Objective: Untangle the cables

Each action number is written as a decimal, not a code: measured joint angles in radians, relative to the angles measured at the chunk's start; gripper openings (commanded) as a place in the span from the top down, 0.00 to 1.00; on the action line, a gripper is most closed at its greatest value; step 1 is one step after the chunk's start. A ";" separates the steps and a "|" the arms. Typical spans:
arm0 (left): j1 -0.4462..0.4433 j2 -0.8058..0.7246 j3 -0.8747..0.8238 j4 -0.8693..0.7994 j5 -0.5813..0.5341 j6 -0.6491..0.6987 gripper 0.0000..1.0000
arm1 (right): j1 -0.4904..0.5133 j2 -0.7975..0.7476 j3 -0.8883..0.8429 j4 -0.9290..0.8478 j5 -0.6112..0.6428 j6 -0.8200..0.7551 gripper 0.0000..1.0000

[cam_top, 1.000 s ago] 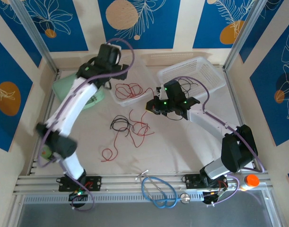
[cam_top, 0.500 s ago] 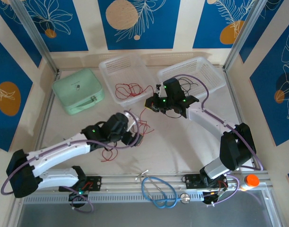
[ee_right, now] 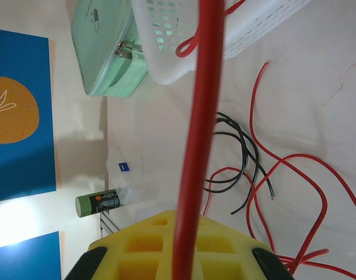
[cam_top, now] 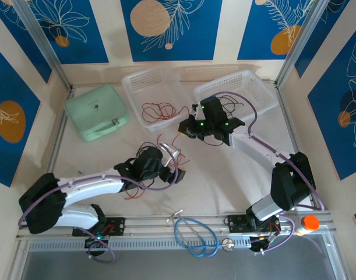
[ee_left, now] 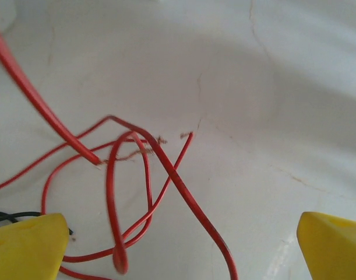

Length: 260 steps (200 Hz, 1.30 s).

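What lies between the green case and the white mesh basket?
In the top view, a clear basket holding red cables sits between the green case and the white mesh basket.

i get bright, even light in the overhead view, with only soft shadows on the table. the left wrist picture is pale and low in contrast, its bottom corners blurred. on the right wrist, the red cable sits close and out of focus; the background is sharp.

A mint-green case, a clear basket and a white basket sit side by side.
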 measured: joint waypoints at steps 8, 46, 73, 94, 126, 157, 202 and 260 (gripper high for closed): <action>0.000 0.033 0.000 0.010 0.000 0.001 0.02 | 0.000 0.000 0.005 -0.003 0.001 0.000 1.00; 0.000 0.073 0.000 0.014 0.004 0.006 0.54 | 0.000 -0.006 0.023 -0.014 0.011 0.000 1.00; 0.000 -0.006 -0.015 0.014 -0.013 0.011 0.95 | -0.001 -0.007 0.028 -0.019 0.011 0.000 1.00; -0.002 -0.078 -0.035 0.010 -0.051 0.006 1.00 | -0.003 -0.007 0.033 -0.019 0.011 0.000 1.00; -0.002 -0.115 -0.061 0.000 -0.100 0.008 1.00 | -0.007 -0.007 0.046 -0.020 0.012 0.000 1.00; -0.002 -0.117 -0.083 -0.027 -0.136 -0.009 1.00 | -0.022 -0.007 0.067 -0.026 0.015 -0.001 1.00; -0.002 -0.133 -0.093 -0.101 -0.183 -0.078 1.00 | -0.085 -0.005 0.156 -0.043 0.018 -0.008 1.00; -0.002 -0.172 -0.138 -0.167 -0.208 -0.163 1.00 | -0.116 0.139 0.429 -0.092 -0.004 -0.048 1.00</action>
